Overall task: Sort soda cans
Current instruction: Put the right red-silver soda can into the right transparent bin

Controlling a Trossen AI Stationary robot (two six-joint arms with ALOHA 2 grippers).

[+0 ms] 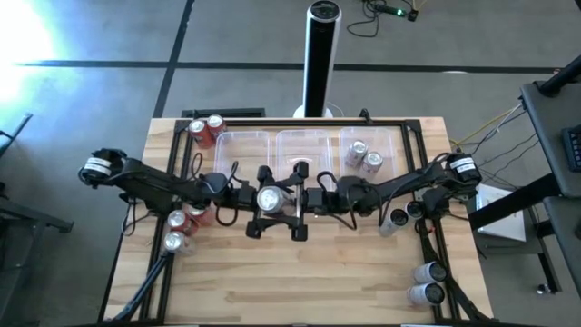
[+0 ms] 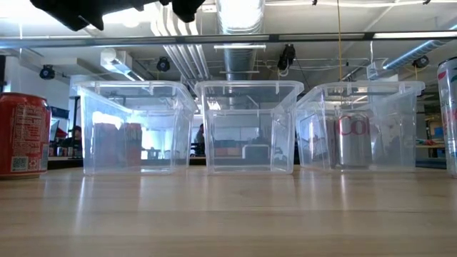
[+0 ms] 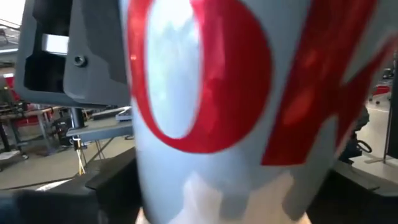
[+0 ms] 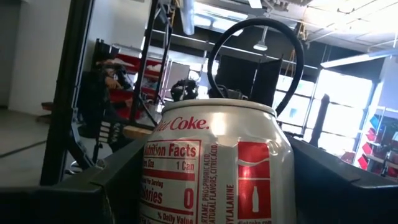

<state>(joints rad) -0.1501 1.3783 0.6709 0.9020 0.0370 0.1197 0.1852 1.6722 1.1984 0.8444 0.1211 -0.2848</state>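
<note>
Above the desk (image 1: 300, 282), in front of the middle tub (image 1: 304, 145), both pincers clamp one silver can (image 1: 270, 199): left pincer (image 1: 247, 197), right pincer (image 1: 304, 202). It looks light, slick, dentable; grip mid-body, gently.

Both arms are dark, near-black, built of slim jointed links. Each carries a pale silver-white cylindrical cap at its outer joint, banded in black. Black cables loop beside the links and curl near the wrists. The left gripper (image 1: 263, 211) and right gripper (image 1: 309, 211) have blocky black housings with square-edged fingers (image 4: 74, 186) of matte dark-grey plastic.
</note>
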